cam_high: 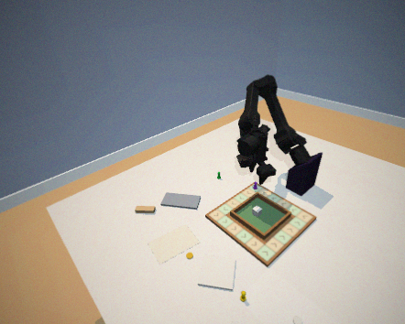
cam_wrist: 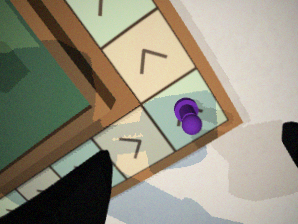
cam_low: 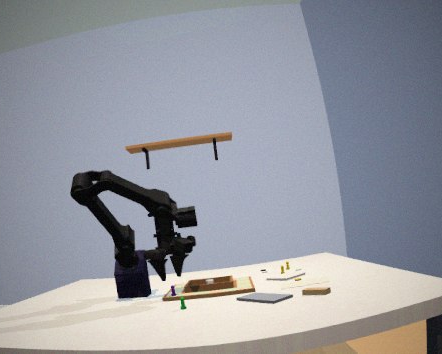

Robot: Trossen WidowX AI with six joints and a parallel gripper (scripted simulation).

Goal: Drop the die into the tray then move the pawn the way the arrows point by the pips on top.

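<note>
The purple pawn [cam_high: 256, 186] [cam_low: 173, 290] [cam_wrist: 187, 112] stands upright on a green corner square of the board [cam_high: 244, 235] [cam_low: 210, 295] [cam_wrist: 212, 82], on the side near the arm's base. My gripper [cam_high: 257, 177] [cam_low: 171, 276] [cam_wrist: 197, 145] is open and empty. Its fingertips are wide apart, above and to either side of the pawn, clear of it. The white die [cam_high: 257, 210] [cam_low: 209, 281] lies inside the dice tray [cam_high: 268, 220] [cam_wrist: 30, 100]; its pips cannot be read. The wrist view does not show the die.
A green pawn [cam_high: 219, 175] [cam_low: 183, 303] stands beside the board. A grey slab [cam_high: 180, 200] [cam_low: 265, 298], a wooden block [cam_high: 145, 210] [cam_low: 316, 291], a cream sheet [cam_high: 174, 243], a yellow disc [cam_high: 190, 255], a white slab [cam_high: 217, 275] and a yellow pawn [cam_high: 243, 296] are farther off.
</note>
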